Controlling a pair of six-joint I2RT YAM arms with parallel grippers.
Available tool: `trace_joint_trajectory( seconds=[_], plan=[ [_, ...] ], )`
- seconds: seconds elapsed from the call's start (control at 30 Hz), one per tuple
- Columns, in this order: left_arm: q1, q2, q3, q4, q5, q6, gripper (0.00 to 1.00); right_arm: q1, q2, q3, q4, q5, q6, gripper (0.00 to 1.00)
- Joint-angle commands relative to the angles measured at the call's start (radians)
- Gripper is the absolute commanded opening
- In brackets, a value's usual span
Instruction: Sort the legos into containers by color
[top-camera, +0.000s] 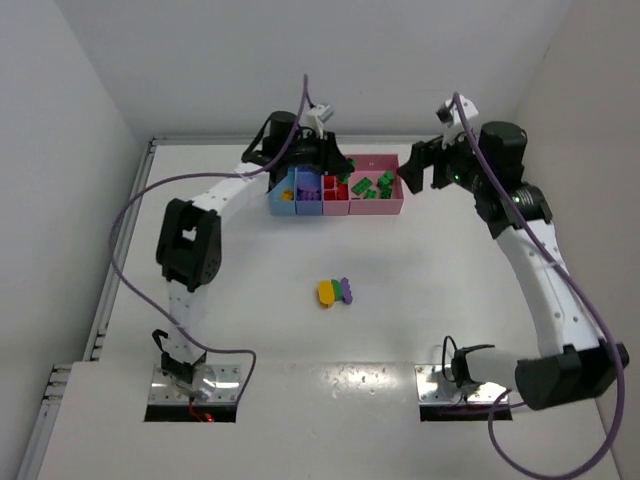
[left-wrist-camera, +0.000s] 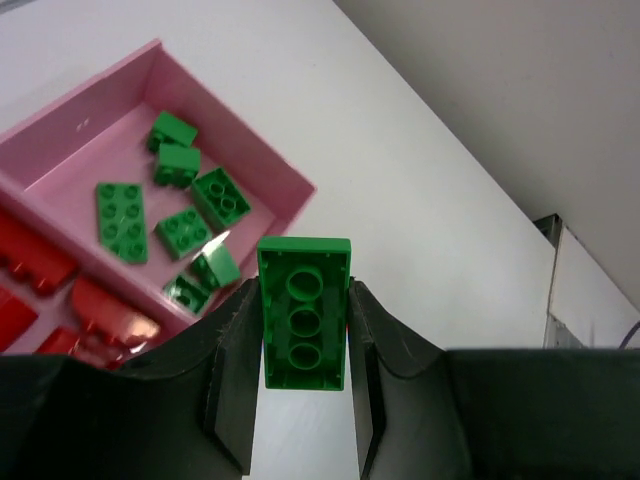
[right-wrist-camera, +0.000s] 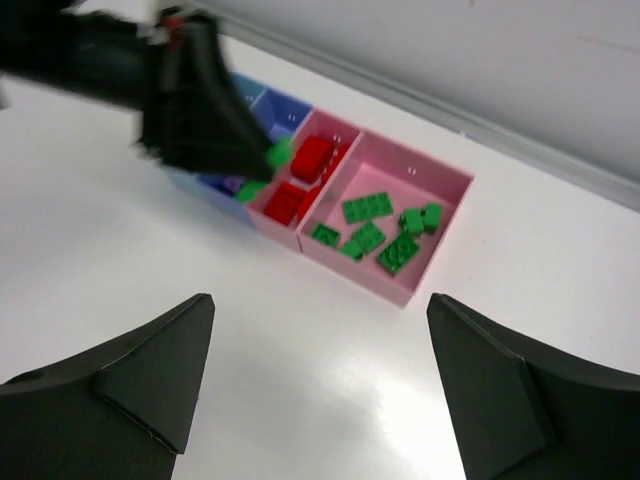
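My left gripper (left-wrist-camera: 300, 290) is shut on a green lego (left-wrist-camera: 303, 315), clamped by its long sides with the hollow underside facing the camera. It hangs over the containers (top-camera: 335, 210) by the wide pink bin (left-wrist-camera: 290, 180), which holds several green legos (left-wrist-camera: 185, 228). Red legos (right-wrist-camera: 310, 158) lie in the narrower pink bin beside it. My right gripper (right-wrist-camera: 320, 300) stands open with nothing in it, above the table just right of the wide bin (right-wrist-camera: 370, 285). A yellow, green and purple lego clump (top-camera: 335, 291) lies mid-table.
The light blue (top-camera: 282, 200) and periwinkle (top-camera: 308, 203) bins sit at the left of the row. The back wall runs close behind the containers. Purple cables loop off both arms.
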Motion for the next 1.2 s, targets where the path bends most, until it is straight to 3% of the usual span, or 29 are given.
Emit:
trace_joint_trajectory(
  seconds=[0.0, 0.2, 0.3, 0.33, 0.47, 0.6, 0.63, 0.7, 0.8, 0.83, 0.9, 0.93, 1.03, 1.07, 1.17],
  plan=[
    [-0.034, 0.195, 0.193, 0.037, 0.037, -0.077, 0.17, -0.042, -0.067, -0.108, -0.167, -0.037, -0.049, 0.87],
    [-0.086, 0.423, 0.457, 0.069, 0.018, -0.123, 0.33, -0.171, -0.165, -0.17, -0.316, -0.174, -0.092, 0.86],
    [-0.111, 0.502, 0.524, 0.058, 0.005, -0.109, 0.5, -0.184, -0.174, -0.179, -0.358, -0.234, -0.128, 0.86],
    [-0.111, 0.512, 0.524, 0.073, 0.005, -0.109, 0.65, -0.184, -0.174, -0.179, -0.373, -0.243, -0.143, 0.86],
    [-0.111, 0.495, 0.507, 0.11, 0.007, -0.119, 0.91, -0.159, -0.142, -0.17, -0.416, -0.243, -0.225, 0.86],
    [-0.087, 0.376, 0.45, 0.12, 0.041, -0.103, 0.93, -0.078, -0.09, -0.17, -0.439, -0.195, -0.313, 0.86],
    [-0.071, 0.283, 0.389, 0.101, 0.041, -0.077, 0.93, -0.06, -0.081, -0.182, -0.439, -0.175, -0.328, 0.86],
    [-0.059, 0.169, 0.308, 0.004, 0.067, 0.011, 0.93, -0.037, -0.059, -0.194, -0.439, -0.148, -0.377, 0.86],
    [-0.039, -0.035, 0.174, -0.212, 0.104, 0.313, 0.93, -0.027, -0.032, -0.216, -0.416, -0.148, -0.413, 0.85],
    [-0.039, -0.08, 0.144, -0.391, 0.104, 0.49, 0.93, -0.027, -0.018, -0.216, -0.401, -0.157, -0.413, 0.85],
    [-0.03, -0.164, 0.029, -0.553, 0.093, 0.668, 0.93, -0.027, 0.013, -0.207, -0.382, -0.158, -0.402, 0.85],
    [-0.03, -0.245, -0.073, -0.681, 0.067, 0.825, 0.93, -0.027, 0.034, -0.207, -0.358, -0.167, -0.372, 0.85],
    [-0.047, -0.406, -0.244, -0.808, -0.006, 0.996, 0.99, -0.038, 0.057, -0.207, -0.327, -0.179, -0.339, 0.85],
    [-0.067, -0.447, -0.302, -0.808, -0.042, 1.07, 1.0, -0.038, 0.066, -0.207, -0.316, -0.179, -0.327, 0.85],
    [-0.143, -0.552, -0.53, -0.761, -0.134, 1.107, 1.0, -0.049, 0.089, -0.207, -0.29, -0.168, -0.303, 0.85]
  ],
)
